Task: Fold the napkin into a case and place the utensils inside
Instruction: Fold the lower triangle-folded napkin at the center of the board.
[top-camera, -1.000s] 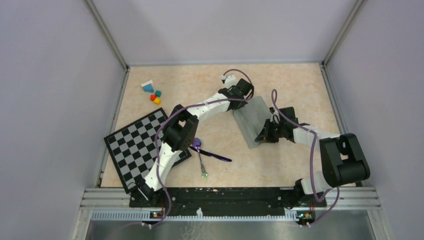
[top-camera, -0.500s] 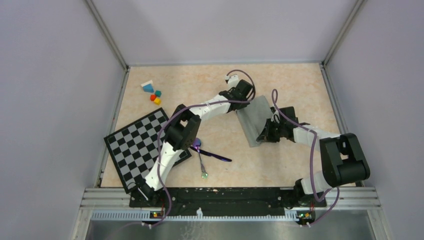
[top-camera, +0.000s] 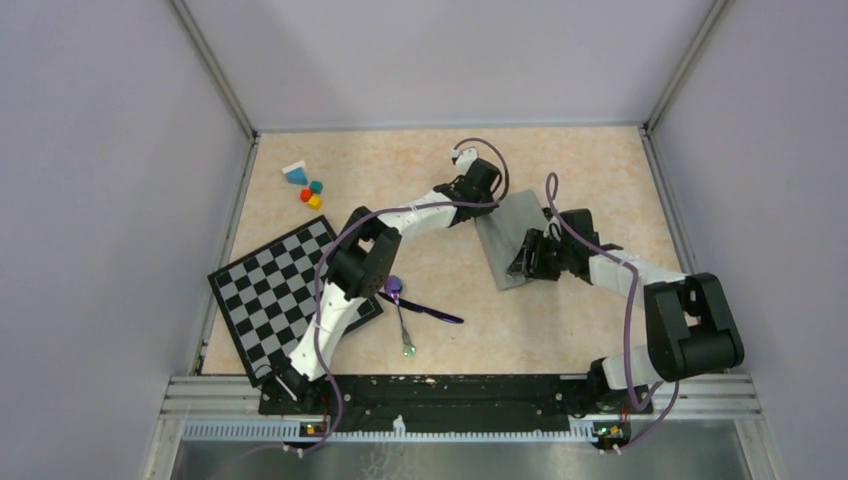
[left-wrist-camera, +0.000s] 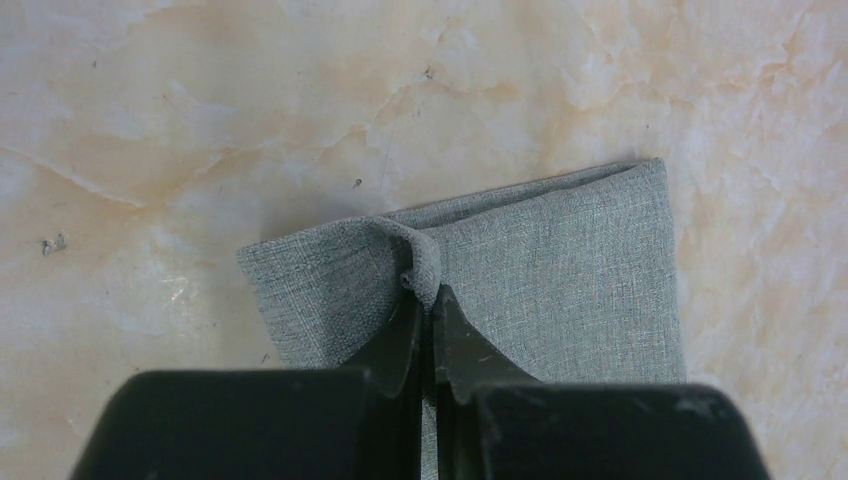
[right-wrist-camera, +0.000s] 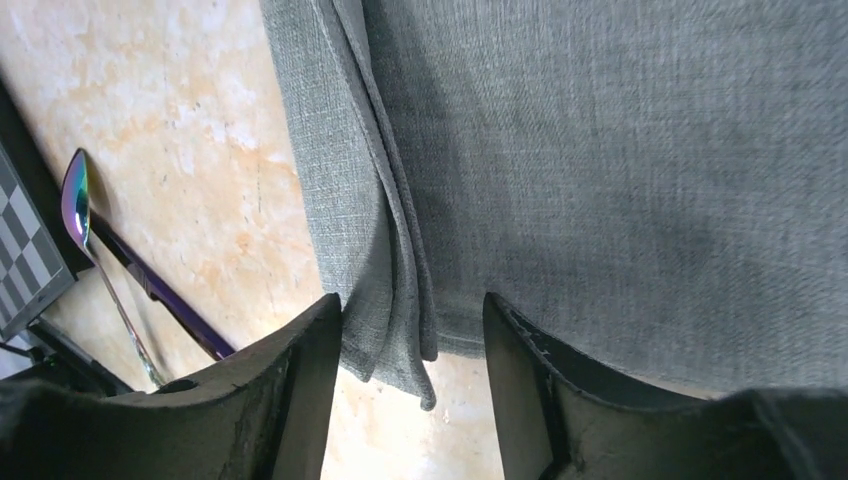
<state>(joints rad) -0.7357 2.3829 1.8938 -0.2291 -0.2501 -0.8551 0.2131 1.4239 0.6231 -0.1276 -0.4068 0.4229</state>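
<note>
Right tool just opened; left pinch kept on the fold.

Released within the last second: right tool (right-wrist-camera: 412, 330), clamped shut a moment ago, now spread wide and merely straddling the layered long edge of the napkin (top-camera: 515, 243), gripping nothing. Left tool (left-wrist-camera: 428, 300) still closed tight on a small raised pucker of cloth at the napkin's 11 o'clock corner. Probably marks this fold as laid down. Napkin flat on the bench, with right tool at its 5 o'clock end. Utensils (top-camera: 420, 308) well apart at 8 o'clock, not yet inside.
</note>
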